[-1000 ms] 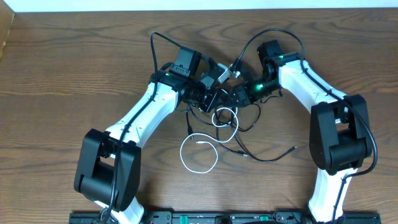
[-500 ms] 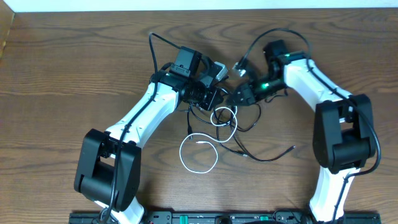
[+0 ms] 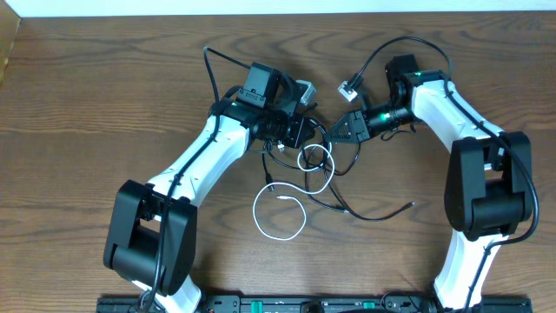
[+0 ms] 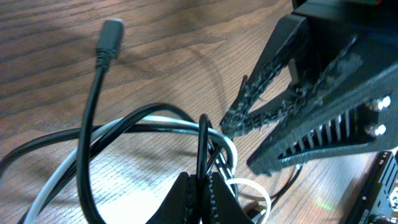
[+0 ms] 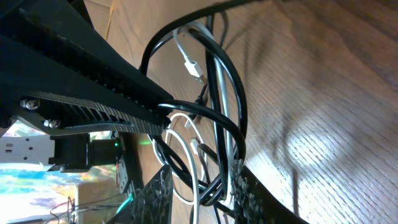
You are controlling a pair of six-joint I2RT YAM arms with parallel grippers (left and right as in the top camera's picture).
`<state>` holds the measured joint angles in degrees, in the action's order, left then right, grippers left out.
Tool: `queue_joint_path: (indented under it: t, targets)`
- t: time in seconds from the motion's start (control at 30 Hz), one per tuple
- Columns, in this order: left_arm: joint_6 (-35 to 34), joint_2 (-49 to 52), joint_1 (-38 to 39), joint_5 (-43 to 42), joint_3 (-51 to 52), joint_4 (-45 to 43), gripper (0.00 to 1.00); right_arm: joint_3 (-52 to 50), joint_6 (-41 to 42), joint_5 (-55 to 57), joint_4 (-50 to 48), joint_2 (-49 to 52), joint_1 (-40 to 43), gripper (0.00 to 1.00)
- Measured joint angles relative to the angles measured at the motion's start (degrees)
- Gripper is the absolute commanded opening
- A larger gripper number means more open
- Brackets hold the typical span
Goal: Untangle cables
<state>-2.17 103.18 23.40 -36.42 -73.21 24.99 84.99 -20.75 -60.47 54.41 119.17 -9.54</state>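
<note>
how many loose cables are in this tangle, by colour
white cable: 1
black cables: 2, as far as the tangle lets me trace them
total: 3

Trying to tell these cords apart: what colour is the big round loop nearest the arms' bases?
That looped cable is white; clearest in the overhead view.

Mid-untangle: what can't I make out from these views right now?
Overhead: where the cables cross under the left gripper, hidden by it.
Left wrist: black cable below the pinch, cut by the bottom edge.
Right wrist: whether the right gripper grips cables; overlapping loops hide contact.
</note>
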Motion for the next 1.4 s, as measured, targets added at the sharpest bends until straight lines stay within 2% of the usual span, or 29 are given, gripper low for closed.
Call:
queue_joint_path:
  t: [0.63,1.03,1.4]
  targets:
    - [-1.27,0.0,0.0,-0.74,0.02,-1.51,0.07,0.0,-0.02,0.35,-1.14,0.0,-1.22,0.27]
    - [-4.72,0.0,-0.39,1.05,0.02,-2.95,0.08,0.0,-0.02,0.68,-1.95,0.0,-6.23,0.27]
    - [-7.5,0.0,-3.91,1.27,0.02,-2.89,0.08,0.0,-0.04,-2.27,0.33,0.0,-0.98,0.27]
